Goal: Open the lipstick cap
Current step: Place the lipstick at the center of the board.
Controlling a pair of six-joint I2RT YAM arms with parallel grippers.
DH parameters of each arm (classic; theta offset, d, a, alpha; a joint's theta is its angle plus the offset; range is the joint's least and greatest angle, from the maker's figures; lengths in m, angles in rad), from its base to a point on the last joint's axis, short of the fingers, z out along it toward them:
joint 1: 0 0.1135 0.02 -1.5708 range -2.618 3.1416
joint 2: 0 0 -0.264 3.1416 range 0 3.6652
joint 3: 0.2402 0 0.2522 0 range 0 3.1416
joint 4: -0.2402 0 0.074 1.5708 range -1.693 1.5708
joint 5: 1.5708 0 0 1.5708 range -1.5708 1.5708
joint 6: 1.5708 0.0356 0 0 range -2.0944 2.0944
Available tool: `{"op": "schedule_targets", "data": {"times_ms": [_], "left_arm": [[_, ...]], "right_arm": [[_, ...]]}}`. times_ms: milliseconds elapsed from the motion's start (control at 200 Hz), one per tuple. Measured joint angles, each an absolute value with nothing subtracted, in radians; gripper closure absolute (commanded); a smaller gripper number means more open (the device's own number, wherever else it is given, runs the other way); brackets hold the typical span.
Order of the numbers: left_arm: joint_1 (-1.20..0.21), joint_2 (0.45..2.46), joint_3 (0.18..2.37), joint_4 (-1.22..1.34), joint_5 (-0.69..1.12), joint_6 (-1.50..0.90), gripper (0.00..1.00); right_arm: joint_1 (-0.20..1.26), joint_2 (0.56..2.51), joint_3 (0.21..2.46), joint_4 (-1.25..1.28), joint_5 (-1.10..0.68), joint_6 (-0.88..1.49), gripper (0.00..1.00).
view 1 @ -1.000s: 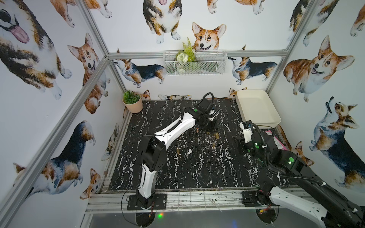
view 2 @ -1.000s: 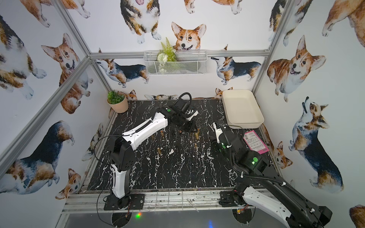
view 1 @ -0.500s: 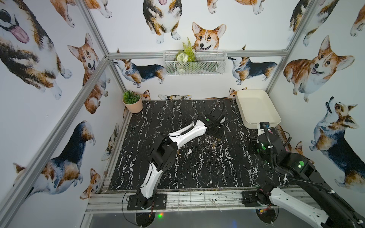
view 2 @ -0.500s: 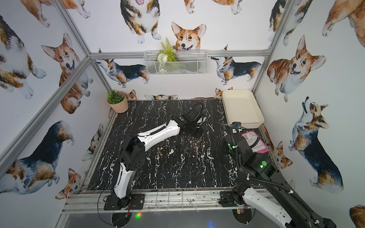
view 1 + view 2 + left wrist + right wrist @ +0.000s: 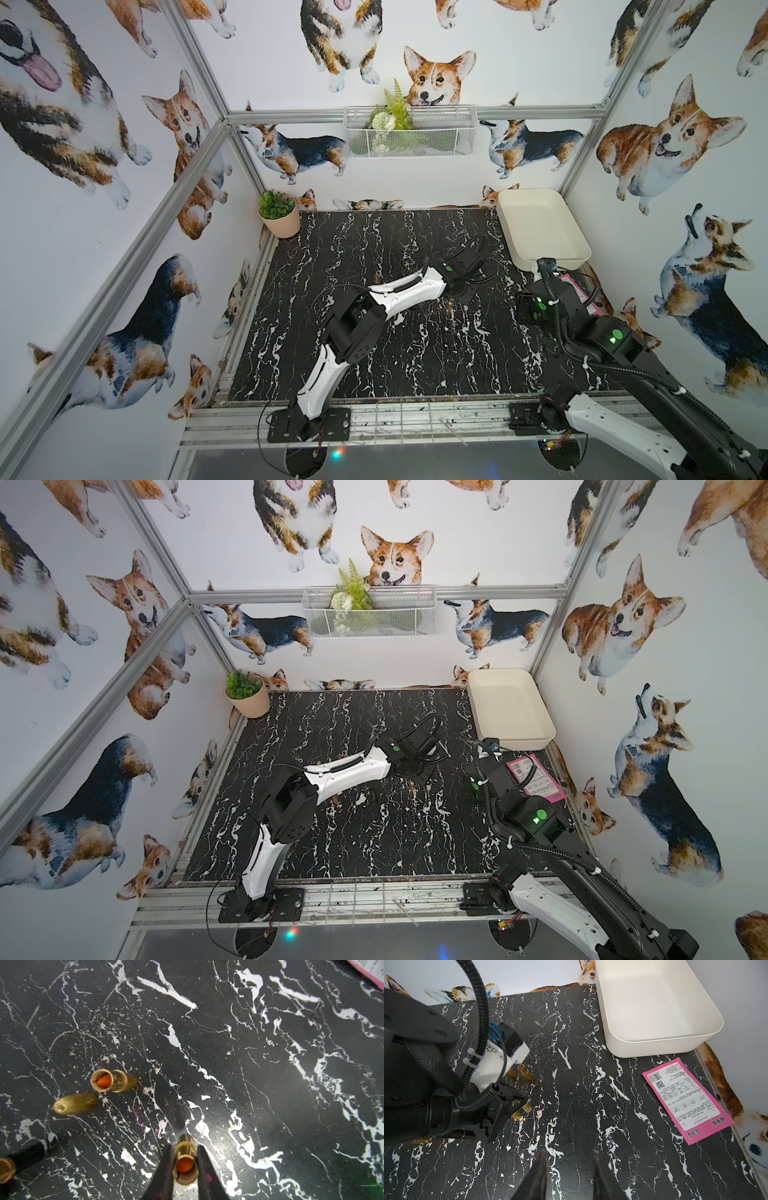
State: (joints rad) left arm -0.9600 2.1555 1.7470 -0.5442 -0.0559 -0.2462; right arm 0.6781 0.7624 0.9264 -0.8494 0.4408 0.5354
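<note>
- Clamping a gold lipstick (image 5: pixel 184 1167) between its two dark fingers (image 5: pixel 166 1172), the left end effector (image 5: pixel 185 1152) is clenched on the sides of the tube.
- The held lipstick has no cap on: the orange-red stick shows inside its open mouth. I cannot tell whether its far end rests on the worktop (image 5: pixel 270 1064).
- In both top views the left arm (image 5: pixel 399 291) reaches into the right half of the worktop, about midway between front and back edges, and the lipstick is there at its tip.
- The right end effector (image 5: pixel 569 1159) is released. Its fingers stand apart with only bare worktop showing between them, holding and touching nothing.
- It hangs nearer the worktop's right edge, where a pink leaflet (image 5: pixel 685 1101) lies. A white tray (image 5: pixel 654 1012) fills the far right corner.
- Near the left end effector a second uncapped lipstick (image 5: pixel 112 1081) stands on the worktop, with a gold cap (image 5: pixel 74 1103) just beside it.
</note>
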Motion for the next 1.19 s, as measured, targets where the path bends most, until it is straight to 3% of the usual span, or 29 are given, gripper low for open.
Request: {"op": "schedule_targets", "data": {"times_ms": [826, 1191], "left_arm": [[-0.959, 2.140, 1.649, -0.395, -0.058, -0.246, 0.76], [-0.969, 2.147, 1.651, -0.402, -0.066, -0.239, 0.61]], "right_arm": [[0.674, 0.778, 0.904, -0.818, 0.445, 0.518, 0.61], [0.674, 0.776, 0.902, -0.815, 0.448, 0.500, 0.61]]}}
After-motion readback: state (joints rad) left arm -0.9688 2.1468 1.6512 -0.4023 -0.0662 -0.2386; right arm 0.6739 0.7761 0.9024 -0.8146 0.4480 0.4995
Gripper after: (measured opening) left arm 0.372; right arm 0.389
